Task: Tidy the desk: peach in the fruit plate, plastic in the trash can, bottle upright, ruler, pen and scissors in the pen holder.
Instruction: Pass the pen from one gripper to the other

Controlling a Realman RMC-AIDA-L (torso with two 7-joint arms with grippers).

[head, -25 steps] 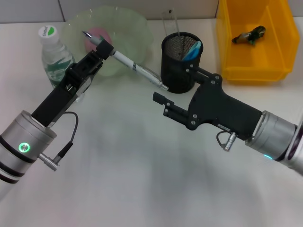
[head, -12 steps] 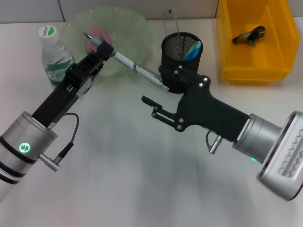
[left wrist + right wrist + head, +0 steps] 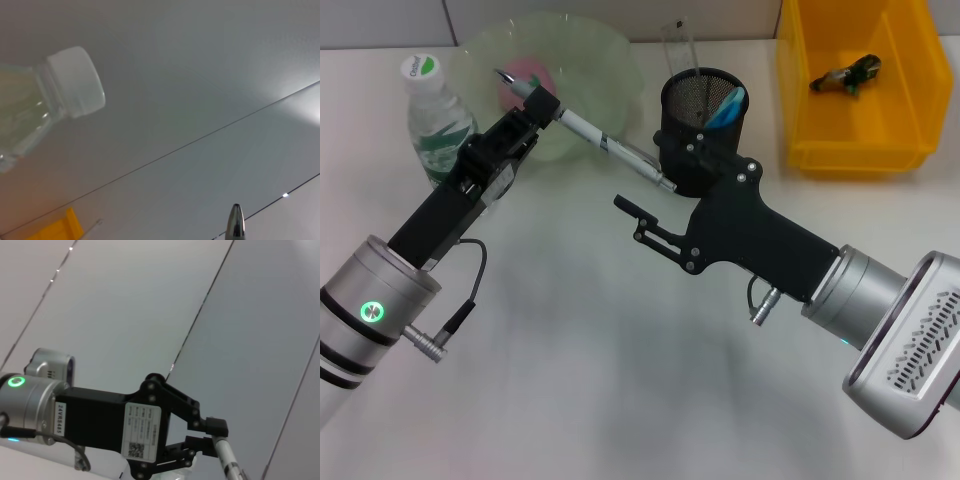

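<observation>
We hold pen (image 3: 603,143) in left pincer (image 3: 534,104), clamped near tip end, lifted over desk (image 3: 570,380) beside fruit plate (image 3: 610,55); rear end points toward pen holder (image 3: 703,128).

Right pincer (image 3: 638,220) sits below pen, jaws apart, empty — we judge handover, since holder lies on right side.

Around: peach (image 3: 525,75) in plate, bottle (image 3: 435,115) upright, yellow trash can (image 3: 860,85) holding plastic (image 3: 845,74), ruler (image 3: 678,45) and scissors (image 3: 725,107) in holder.

In way: right arm body crowds holder mouth.
</observation>
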